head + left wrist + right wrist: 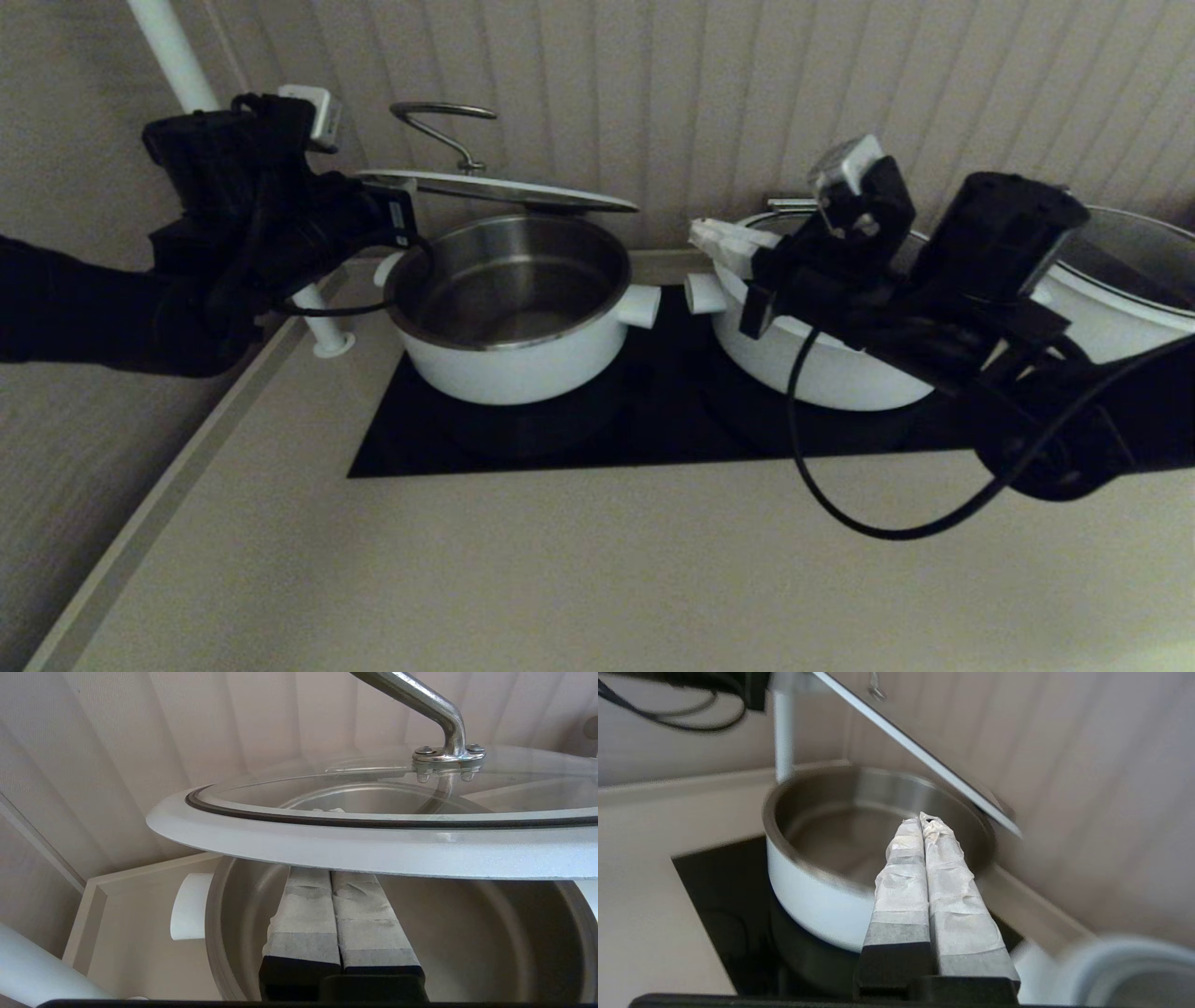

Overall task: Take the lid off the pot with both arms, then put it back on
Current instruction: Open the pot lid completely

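Beige surface (560, 579) bears our black hob (653, 429); a wider pot (840, 364) sits at 3 o'clock of the pot (509, 359). Our left gripper (332, 879), jaws together beneath the rim, props the lid (495, 189) tilted above it, handle up; right gripper (924, 826), jaws together, is free.

The pot (512, 313) stands on the left part of the cooktop (653, 420), which lies in the tabletop (597, 569) against the wall (747, 84). The lid (495, 189) hangs tilted above the pot's far rim, with the left end effector (403, 217) under its left edge. A wider pot (840, 355) stands just right of it, behind the right end effector (714, 235).
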Available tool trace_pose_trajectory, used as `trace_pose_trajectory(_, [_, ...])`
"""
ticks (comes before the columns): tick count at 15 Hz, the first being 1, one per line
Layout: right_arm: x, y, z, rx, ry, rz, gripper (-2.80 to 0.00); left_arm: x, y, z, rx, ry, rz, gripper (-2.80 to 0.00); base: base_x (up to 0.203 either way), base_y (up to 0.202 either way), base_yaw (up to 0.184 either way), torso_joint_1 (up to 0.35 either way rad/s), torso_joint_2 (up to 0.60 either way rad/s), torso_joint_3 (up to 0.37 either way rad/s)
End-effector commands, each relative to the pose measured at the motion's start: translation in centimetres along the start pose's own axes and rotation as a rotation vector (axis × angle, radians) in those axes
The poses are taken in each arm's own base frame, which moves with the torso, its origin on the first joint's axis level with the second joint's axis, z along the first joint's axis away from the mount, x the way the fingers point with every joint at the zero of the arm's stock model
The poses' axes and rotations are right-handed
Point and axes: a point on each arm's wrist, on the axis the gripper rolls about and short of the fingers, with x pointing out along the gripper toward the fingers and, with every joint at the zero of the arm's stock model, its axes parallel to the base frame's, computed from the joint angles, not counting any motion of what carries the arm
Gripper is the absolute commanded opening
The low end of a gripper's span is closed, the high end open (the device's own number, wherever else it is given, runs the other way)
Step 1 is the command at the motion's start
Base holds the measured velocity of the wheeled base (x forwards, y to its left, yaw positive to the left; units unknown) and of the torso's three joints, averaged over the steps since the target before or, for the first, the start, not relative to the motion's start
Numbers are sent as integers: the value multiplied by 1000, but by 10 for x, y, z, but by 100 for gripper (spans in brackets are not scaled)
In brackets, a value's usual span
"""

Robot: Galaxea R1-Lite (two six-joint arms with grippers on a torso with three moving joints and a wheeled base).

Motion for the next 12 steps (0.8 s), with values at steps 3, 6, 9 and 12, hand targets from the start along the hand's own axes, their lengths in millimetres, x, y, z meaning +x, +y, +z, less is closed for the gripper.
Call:
trace_pose_trajectory(3, [-46,-6,9,-12,48,-58,-280,-1,0,3,1,-11,0,-280,0,0,0,0,0,0])
trace_pose_trajectory(6, [-87,2,0,-11,134,-148,-280,-2,0,5,1,-16,0,-280,0,0,0,0,0,0])
trace_pose_trajectory(9, [-125,16,-5,-8,185,-210,-280,-3,0,6,3,-20,-1,-280,0,0,0,0,0,0])
trace_pose_trajectory(12, [-156,24,-6,-6,237,-275,-280,-3,0,6,3,-19,-1,-280,0,0,0,0,0,0])
